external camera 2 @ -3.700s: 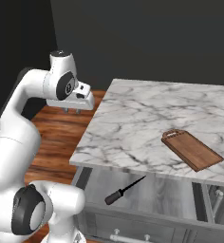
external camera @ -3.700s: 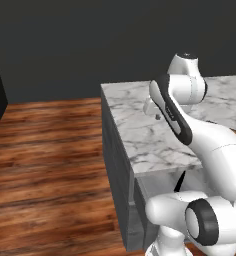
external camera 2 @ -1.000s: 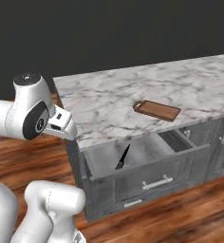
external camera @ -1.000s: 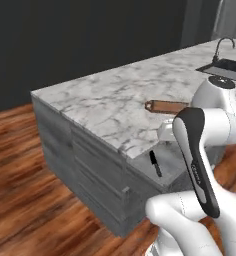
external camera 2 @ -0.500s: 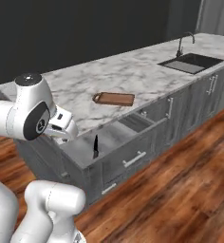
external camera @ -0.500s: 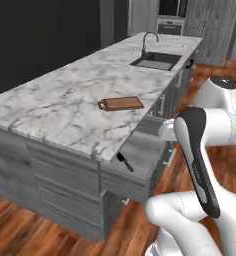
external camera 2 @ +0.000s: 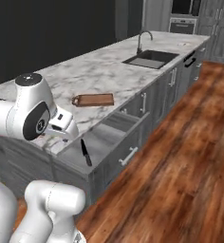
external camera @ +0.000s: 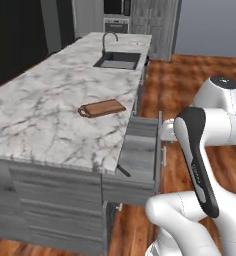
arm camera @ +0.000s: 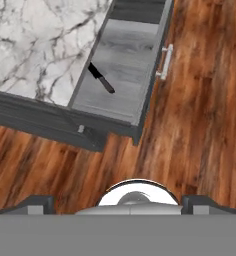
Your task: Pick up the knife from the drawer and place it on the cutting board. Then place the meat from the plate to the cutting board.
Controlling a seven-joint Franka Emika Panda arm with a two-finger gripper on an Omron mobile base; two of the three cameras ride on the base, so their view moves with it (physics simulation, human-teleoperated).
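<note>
Knife (arm camera: 101,78) lies in the pulled-out drawer (arm camera: 121,60), well ahead of the gripper (arm camera: 118,201), jaws fully spread, holding nothing.

Left base view sits behind the arm's left shoulder, looking forward and down along the marble counter (external camera: 50,120) toward the sink (external camera: 117,60); right base view does the same from the other side, just as far back; both catch the open drawer (external camera: 140,150) and cutting board (external camera 2: 92,100); hand view looks almost straight down on that drawer (arm camera: 120,65) and wood floor (arm camera: 200,115).
</note>
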